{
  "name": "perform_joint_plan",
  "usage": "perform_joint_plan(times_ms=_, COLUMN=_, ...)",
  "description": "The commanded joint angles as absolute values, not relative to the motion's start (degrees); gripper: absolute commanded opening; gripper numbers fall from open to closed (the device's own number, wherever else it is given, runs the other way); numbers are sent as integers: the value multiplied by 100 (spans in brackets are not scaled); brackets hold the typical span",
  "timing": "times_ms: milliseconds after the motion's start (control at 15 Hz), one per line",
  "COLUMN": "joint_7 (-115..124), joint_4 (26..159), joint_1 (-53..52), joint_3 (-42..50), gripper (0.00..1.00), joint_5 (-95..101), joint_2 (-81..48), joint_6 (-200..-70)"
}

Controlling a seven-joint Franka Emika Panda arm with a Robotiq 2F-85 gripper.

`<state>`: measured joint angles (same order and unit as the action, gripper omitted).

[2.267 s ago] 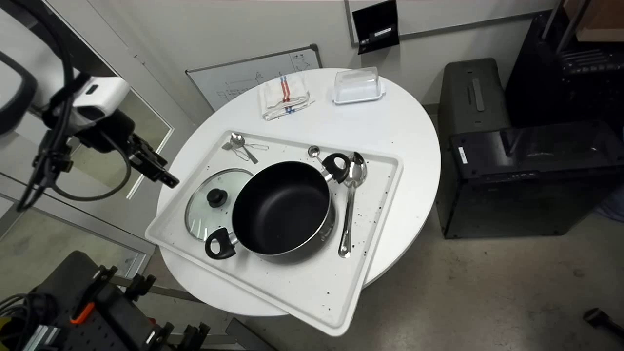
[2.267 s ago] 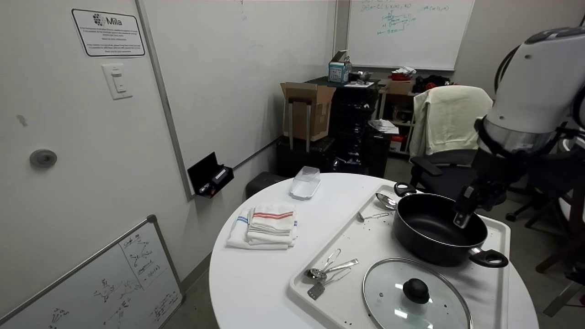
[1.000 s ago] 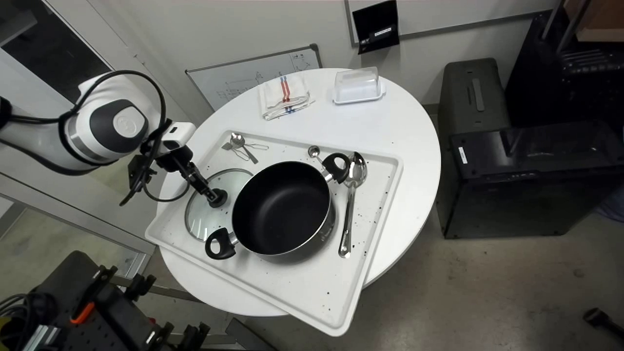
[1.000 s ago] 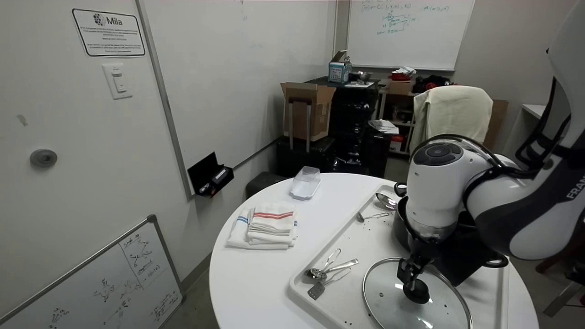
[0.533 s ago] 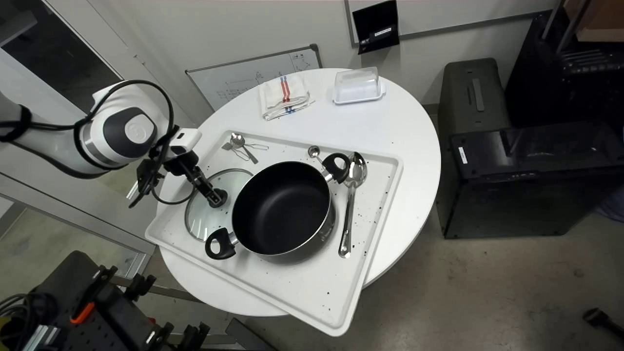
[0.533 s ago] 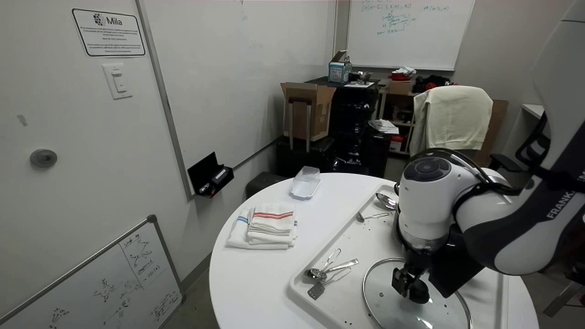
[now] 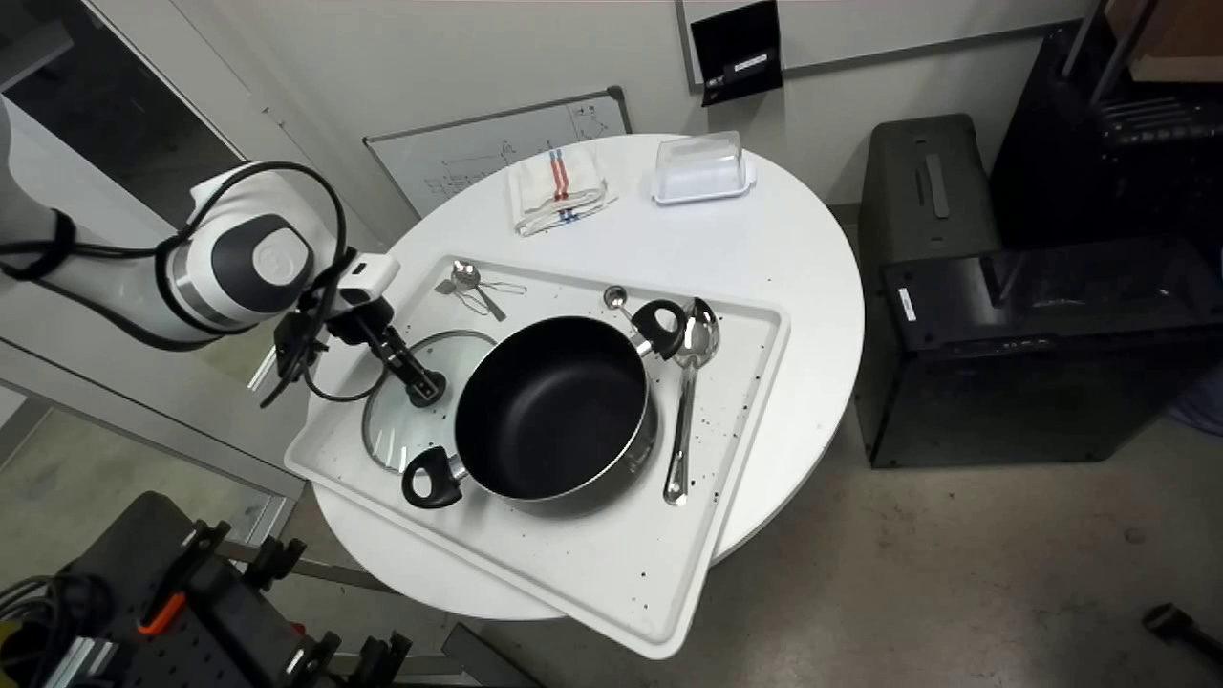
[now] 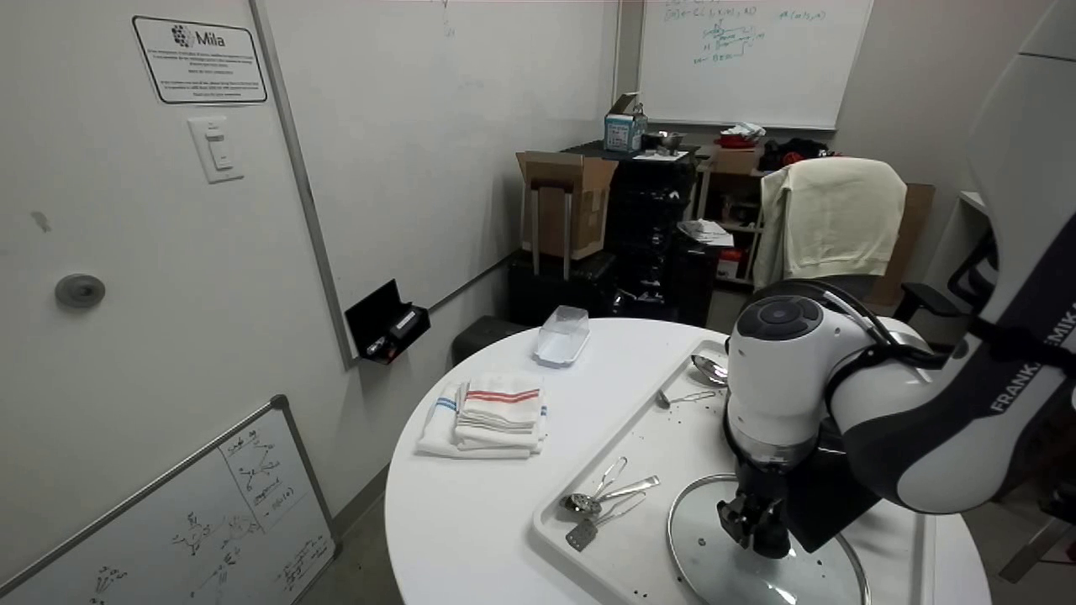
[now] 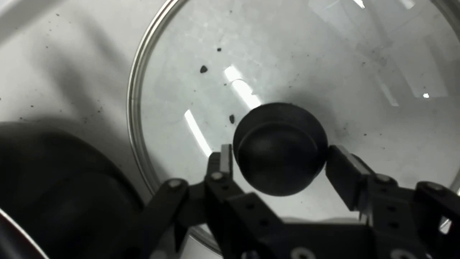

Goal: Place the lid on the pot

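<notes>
I can't tell if my gripper [image 9: 279, 154] grasps the lid [image 7: 413, 426]; pinched loosely, it may slip against the pot [image 7: 551, 411] at right.

pot [image 7: 554, 411] on tray [image 7: 573, 583] between lid [image 7: 413, 432] and serving spoon [image 7: 685, 401], contact unclear

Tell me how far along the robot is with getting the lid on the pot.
Done: in the wrist view the gripper straddles the knob of the lid.
In hand: the grasp, though I can't tell whether it's firm.
Left: the lid lies on the tray beside the uncovered pot, so lifting, carrying and lowering remain.
</notes>
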<state>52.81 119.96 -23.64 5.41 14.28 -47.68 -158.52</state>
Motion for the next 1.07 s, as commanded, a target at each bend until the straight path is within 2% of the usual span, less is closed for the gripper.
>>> perform_joint_plan(times_ms=0, joint_7=5061, joint_4=12008, joint_1=-2477, joint_3=603, gripper=35, joint_5=1173, joint_2=-4806, joint_6=-16031)
perform_joint_plan(times_ms=267, joint_7=4956, joint_4=12115, joint_1=-2433, joint_3=582, gripper=25, joint_5=1099, joint_2=-4656, joint_6=-16060)
perform_joint_plan(times_ms=1000, joint_7=4428, joint_4=13022, joint_1=-2360, joint_3=534, gripper=25, joint_5=1010, joint_2=-3605, joint_6=-16305)
